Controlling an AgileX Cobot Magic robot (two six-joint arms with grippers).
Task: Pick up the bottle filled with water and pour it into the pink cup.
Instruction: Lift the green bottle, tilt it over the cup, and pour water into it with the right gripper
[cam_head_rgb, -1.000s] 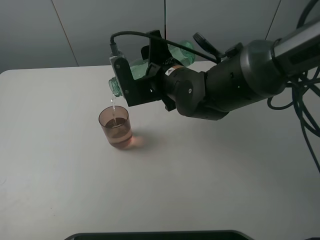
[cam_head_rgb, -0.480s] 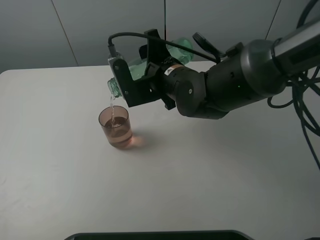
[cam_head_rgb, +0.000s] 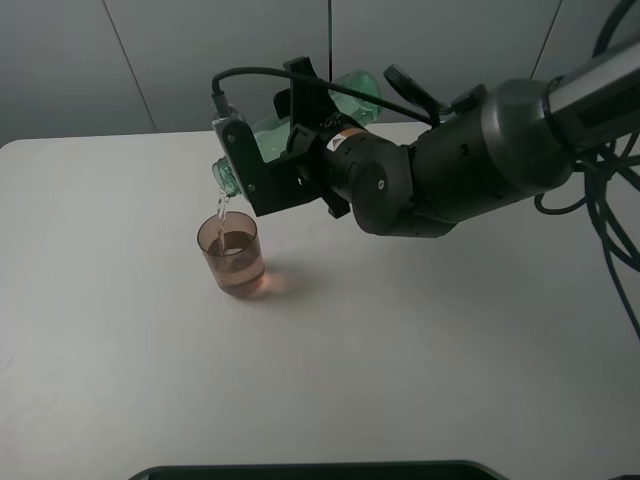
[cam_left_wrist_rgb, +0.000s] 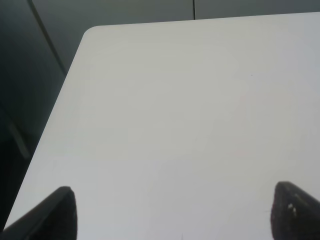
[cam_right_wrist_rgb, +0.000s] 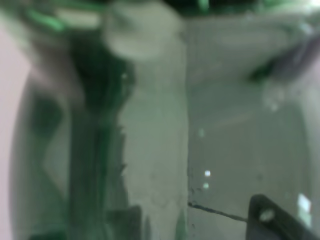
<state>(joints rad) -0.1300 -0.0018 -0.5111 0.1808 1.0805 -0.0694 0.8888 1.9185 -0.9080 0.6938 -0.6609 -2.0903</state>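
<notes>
The green-tinted bottle is tipped nearly level, its neck pointing left and down over the pink cup. A thin stream of water falls from the mouth into the cup, which stands upright on the white table and holds some water. My right gripper is shut on the bottle's body. The right wrist view is filled by the blurred green bottle close to the lens. My left gripper is open over bare table, only its two dark fingertips showing.
The right arm's dark bulk and its cables hang over the table's right half. A dark edge runs along the table's front. The table's rounded far corner meets a grey wall.
The bottle has tilted a little further, its neck dipping and shifting slightly left. The stream into the cup has grown steadier and the water level has risen.
</notes>
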